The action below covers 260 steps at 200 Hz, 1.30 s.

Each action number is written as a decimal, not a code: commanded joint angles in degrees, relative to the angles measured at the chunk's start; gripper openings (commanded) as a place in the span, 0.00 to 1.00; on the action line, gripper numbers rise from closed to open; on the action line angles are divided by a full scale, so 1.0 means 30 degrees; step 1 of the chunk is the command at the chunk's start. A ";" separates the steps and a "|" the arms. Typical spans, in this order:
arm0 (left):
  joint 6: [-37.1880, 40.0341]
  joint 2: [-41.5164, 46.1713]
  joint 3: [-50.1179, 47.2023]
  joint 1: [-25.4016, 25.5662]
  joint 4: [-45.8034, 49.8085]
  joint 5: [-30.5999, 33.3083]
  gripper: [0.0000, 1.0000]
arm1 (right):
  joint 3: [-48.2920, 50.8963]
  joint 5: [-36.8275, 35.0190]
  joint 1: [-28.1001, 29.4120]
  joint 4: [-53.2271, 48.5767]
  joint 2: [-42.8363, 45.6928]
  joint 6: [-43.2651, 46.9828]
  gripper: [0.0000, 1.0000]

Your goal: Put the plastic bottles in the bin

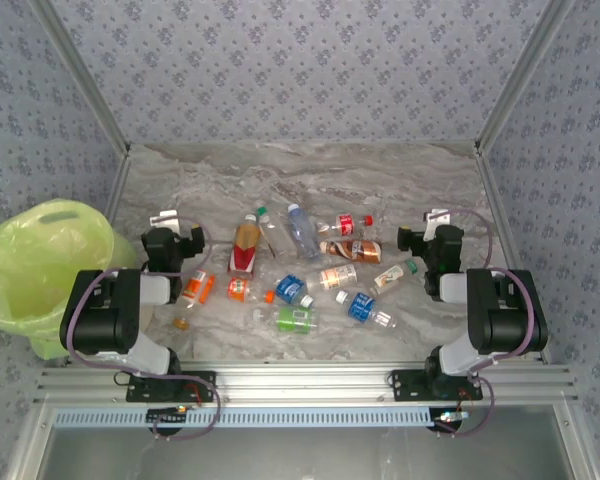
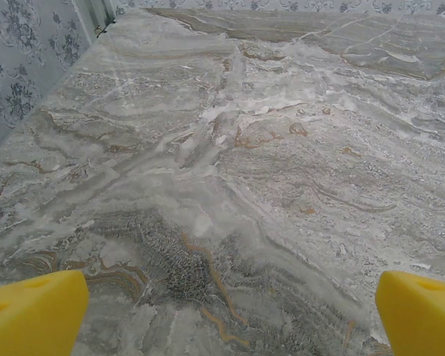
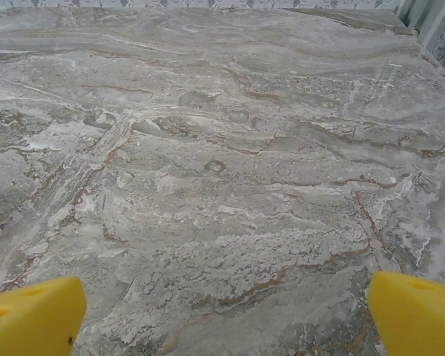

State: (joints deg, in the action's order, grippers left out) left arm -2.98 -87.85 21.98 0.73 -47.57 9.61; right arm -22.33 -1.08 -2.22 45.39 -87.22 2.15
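1. Top external: I see the plastic bottles lying on their sides in a loose scatter between the left gripper and the right gripper, clear-bodied with coloured labels and caps. Some overlap, so I can't count them. The bin, round and pale yellow-green with a thin crinkled liner, sits left of the left fingers, beyond the table edge, its side cut by the frame. Fingertips here are too small to judge.
2. Left wrist: the left gripper is spread wide. Its smooth yellow fingers are wedge-shaped and cut off at the bottom corners, with grey veined marble between them.
3. Right wrist: the right gripper is likewise spread, with its yellow fingers cropped at the corners over the same marbled surface.
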 commanded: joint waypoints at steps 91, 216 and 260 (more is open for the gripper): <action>0.0175 0.0001 0.0394 -0.0178 0.0006 -0.0338 0.99 | -0.0084 0.0069 0.0056 0.0048 0.0025 -0.0281 1.00; 0.0863 0.2408 0.4297 0.0612 0.8021 0.0426 0.99 | -0.0696 0.0044 -0.0117 -0.4489 0.4841 -0.0559 1.00; 0.0074 0.3784 0.5955 0.2205 1.0197 0.1984 0.99 | -0.4200 -0.0960 -0.0008 -1.2658 0.7125 -0.3638 1.00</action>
State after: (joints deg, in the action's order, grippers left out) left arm -1.52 -78.74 36.29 4.95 -25.10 12.08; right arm -28.73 -1.48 -2.33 24.62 -68.03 -1.15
